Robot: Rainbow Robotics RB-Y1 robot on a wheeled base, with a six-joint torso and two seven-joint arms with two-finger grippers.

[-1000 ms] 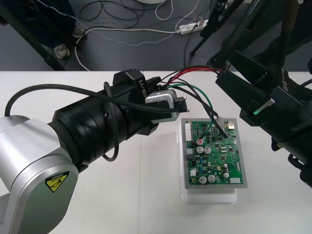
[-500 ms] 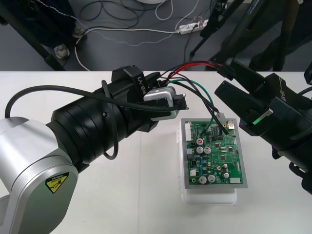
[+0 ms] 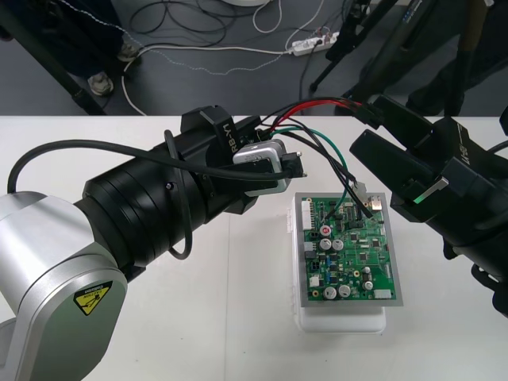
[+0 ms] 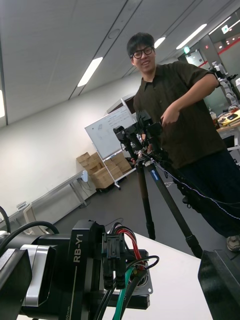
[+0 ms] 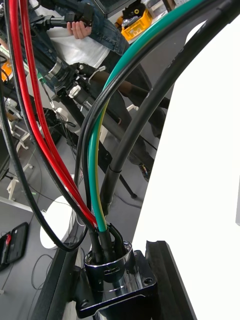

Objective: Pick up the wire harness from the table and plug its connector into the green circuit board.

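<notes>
My left gripper [image 3: 287,168] hangs above the table just left of the green circuit board [image 3: 349,254], shut on the harness's round metal socket [image 5: 107,272]. Red, black and green wires [image 3: 313,109] arch from it to the right. The green and black ones drop to the small black plug [image 3: 367,208] at the board's far right corner; I cannot tell whether it is seated. My right gripper [image 3: 363,125] stands open beside the wire arch, one finger near the red wire's bend. In the right wrist view the left gripper [image 4: 117,267] with the wires stands close ahead.
The board rests on a white base [image 3: 341,319] right of the table's [image 3: 198,317] middle. Dark tripod legs [image 3: 341,48] and floor cables [image 3: 198,36] lie beyond the far edge. My left arm's thick black link covers the table's left half.
My right gripper has moved only slightly, still beside the wire arch. The left gripper, still holding the socket, has barely shifted.
</notes>
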